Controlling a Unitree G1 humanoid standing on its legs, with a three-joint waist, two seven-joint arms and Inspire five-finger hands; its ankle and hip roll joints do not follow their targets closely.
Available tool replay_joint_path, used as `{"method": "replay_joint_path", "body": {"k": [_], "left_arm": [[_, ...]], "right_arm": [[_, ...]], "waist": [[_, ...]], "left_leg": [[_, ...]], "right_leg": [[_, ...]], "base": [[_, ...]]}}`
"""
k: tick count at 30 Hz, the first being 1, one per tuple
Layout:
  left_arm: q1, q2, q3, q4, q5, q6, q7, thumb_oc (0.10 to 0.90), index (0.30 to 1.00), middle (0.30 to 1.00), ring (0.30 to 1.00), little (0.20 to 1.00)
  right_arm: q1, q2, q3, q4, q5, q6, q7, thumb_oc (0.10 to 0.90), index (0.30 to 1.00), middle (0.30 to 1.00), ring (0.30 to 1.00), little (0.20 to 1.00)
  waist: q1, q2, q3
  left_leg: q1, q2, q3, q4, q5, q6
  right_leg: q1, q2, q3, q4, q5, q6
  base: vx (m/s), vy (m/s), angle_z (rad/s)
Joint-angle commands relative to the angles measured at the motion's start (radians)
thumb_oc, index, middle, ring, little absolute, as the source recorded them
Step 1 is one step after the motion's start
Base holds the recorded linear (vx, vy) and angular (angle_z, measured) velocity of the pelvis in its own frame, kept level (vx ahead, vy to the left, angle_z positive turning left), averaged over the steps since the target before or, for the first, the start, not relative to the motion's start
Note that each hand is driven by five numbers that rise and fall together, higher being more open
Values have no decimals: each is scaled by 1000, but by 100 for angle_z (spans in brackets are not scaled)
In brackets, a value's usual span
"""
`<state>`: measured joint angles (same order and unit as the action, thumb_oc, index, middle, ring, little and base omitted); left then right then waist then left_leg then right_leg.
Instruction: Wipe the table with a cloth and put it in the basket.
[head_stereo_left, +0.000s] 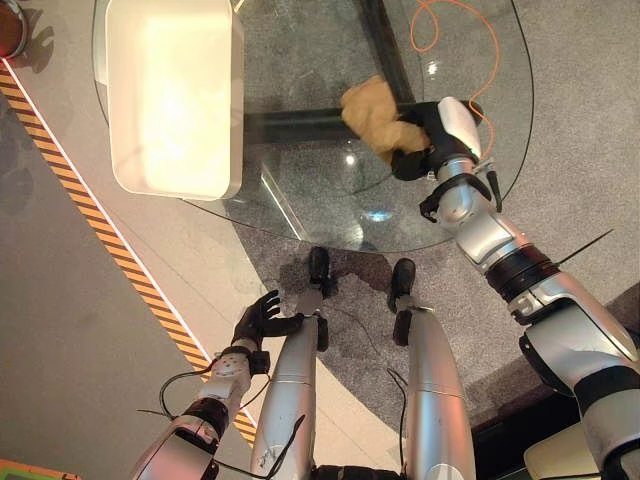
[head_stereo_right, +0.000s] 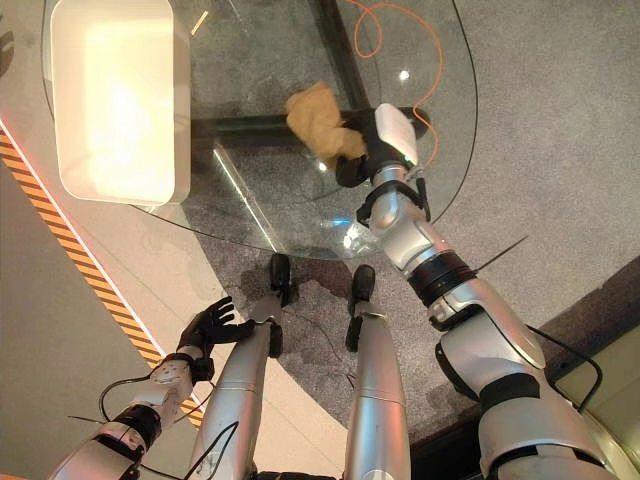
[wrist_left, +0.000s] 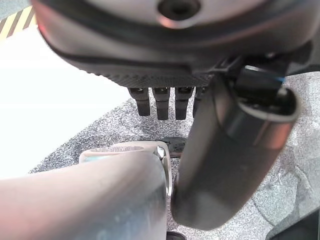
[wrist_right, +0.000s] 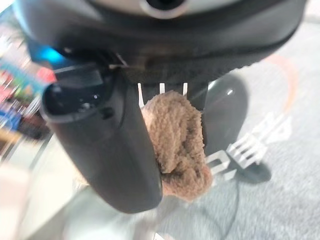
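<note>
Right wrist view: right hand (wrist_right: 107, 150) clutches bunched, fuzzy tan cloth (wrist_right: 177, 142).

The white rectangular plastic basket (head_stereo_left: 175, 95), at about ten o'clock on the round glass table (head_stereo_left: 330, 215), is cut off by the picture's far edge, as is the table itself. The dark right hand (head_stereo_left: 425, 140) hides part of the crumpled tan cloth (head_stereo_left: 378, 118). In the right wrist view the background, perhaps shelves, is blurred.
</note>
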<state>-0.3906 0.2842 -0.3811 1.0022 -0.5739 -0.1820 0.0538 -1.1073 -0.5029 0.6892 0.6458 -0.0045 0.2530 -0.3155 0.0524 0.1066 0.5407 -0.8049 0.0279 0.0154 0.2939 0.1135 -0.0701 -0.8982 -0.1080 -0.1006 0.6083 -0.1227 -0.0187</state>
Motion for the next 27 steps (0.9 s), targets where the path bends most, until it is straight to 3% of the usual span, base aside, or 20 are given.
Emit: {"method": "replay_joint_path", "body": {"k": [1,27], "left_arm": [[20,-21,-6,18,11,-8,13,800,900,900,900,900],[5,-32,-19,1,20,14,31,800,900,900,900,900]], "right_arm": [[-3,47,56,-106,-59,-77,64,100,300,300,300,200],[50,108,132,-160,-88,-78,165,100,300,300,300,200]], "waist": [[0,45,-21],[3,44,-21]], "left_leg": [[-8,-53,71,104,-96,41],[-5,-56,73,91,-85,38]], "right_leg": [[9,10,-50,-95,52,12],[8,5,-55,-108,61,14]], "base": [[0,0,0],[0,0,0]]}}
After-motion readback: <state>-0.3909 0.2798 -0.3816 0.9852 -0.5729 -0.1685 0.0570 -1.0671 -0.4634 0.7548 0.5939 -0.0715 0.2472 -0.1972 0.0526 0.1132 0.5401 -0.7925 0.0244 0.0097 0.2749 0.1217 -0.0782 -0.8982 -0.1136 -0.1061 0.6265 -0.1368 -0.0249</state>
